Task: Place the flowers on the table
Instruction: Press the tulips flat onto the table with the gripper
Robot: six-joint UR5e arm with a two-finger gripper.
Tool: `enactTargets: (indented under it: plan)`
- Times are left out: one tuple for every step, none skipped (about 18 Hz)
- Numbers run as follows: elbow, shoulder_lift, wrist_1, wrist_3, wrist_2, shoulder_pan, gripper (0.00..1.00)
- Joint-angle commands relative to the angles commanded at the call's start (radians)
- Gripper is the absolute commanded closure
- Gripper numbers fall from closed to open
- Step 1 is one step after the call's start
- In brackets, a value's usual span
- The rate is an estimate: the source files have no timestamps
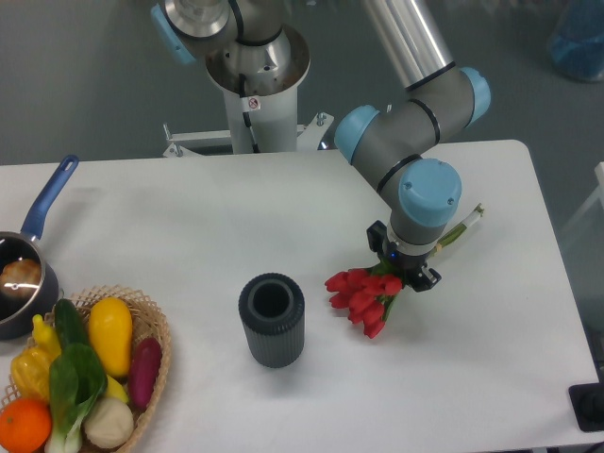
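Observation:
The flowers, a bunch of red tulips with green stems, lie low over the white table, right of centre. The heads point to the lower left and the stem ends stick out to the upper right. My gripper points straight down over the middle of the bunch, its black jaws on either side of the stems and closed on them. The wrist hides the fingertips. I cannot tell whether the heads touch the tabletop.
A dark grey ribbed vase stands upright just left of the tulip heads. A wicker basket of vegetables and fruit sits at the front left. A blue-handled pot is at the left edge. The arm's base is behind the table.

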Motion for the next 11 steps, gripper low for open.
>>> enactTargets:
  plan:
    - [-0.002, 0.000, 0.000, 0.000, 0.000, 0.000, 0.45]
    - [-0.002, 0.000, -0.002, 0.000, 0.000, 0.000, 0.45]
    - [-0.002, 0.000, -0.002, 0.000, 0.000, -0.002, 0.45]
    - [-0.003, 0.000, -0.002, 0.000, 0.000, -0.002, 0.44]
    - [-0.003, 0.000, -0.002, 0.000, 0.000, -0.002, 0.44]
    - [-0.003, 0.000, -0.002, 0.000, 0.000, -0.002, 0.43]
    - [-0.005, 0.000, -0.002, 0.000, 0.000, -0.002, 0.43]
    - [-0.008, 0.000, -0.002, 0.000, 0.000, -0.002, 0.43]
    - [-0.009, 0.000, -0.002, 0.000, 0.000, -0.002, 0.43]
    - [-0.009, 0.000, -0.002, 0.000, 0.000, -0.002, 0.41]
    - [-0.009, 0.000, -0.002, 0.000, 0.000, -0.002, 0.39]
